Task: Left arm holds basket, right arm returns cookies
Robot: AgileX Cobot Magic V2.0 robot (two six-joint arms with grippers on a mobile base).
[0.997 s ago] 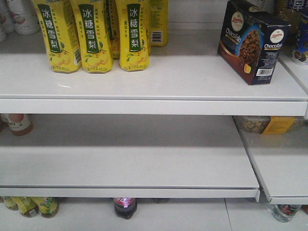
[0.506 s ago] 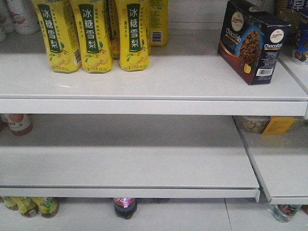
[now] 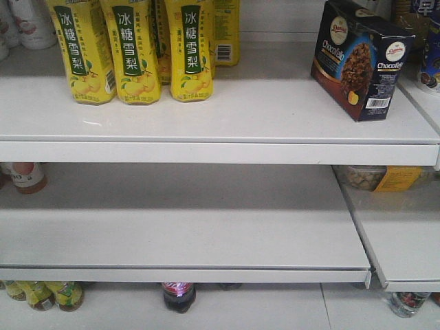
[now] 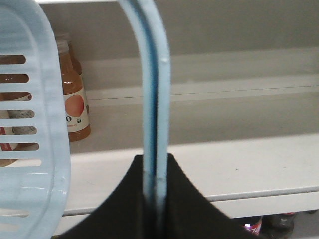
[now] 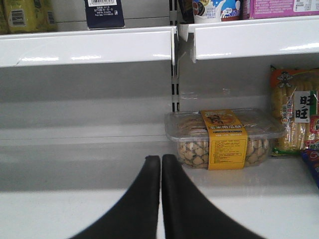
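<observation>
While the left gripper (image 4: 155, 199) is clamped on the basket's (image 4: 30, 149) thin, smooth blue handle (image 4: 154, 89), the slotted plastic wall hangs to its left, before an orange juice bottle (image 4: 75, 104) on a matte white shelf. Right gripper (image 5: 160, 164): black tapered fingers pressed together, empty, over a bare white shelf (image 5: 75, 199); beyond and to its right, a clear snack tub (image 5: 222, 137). Cookies (image 3: 359, 58): glossy navy box upright on the upper shelf (image 3: 206, 110), right of yellow drink cartons (image 3: 130, 48).
</observation>
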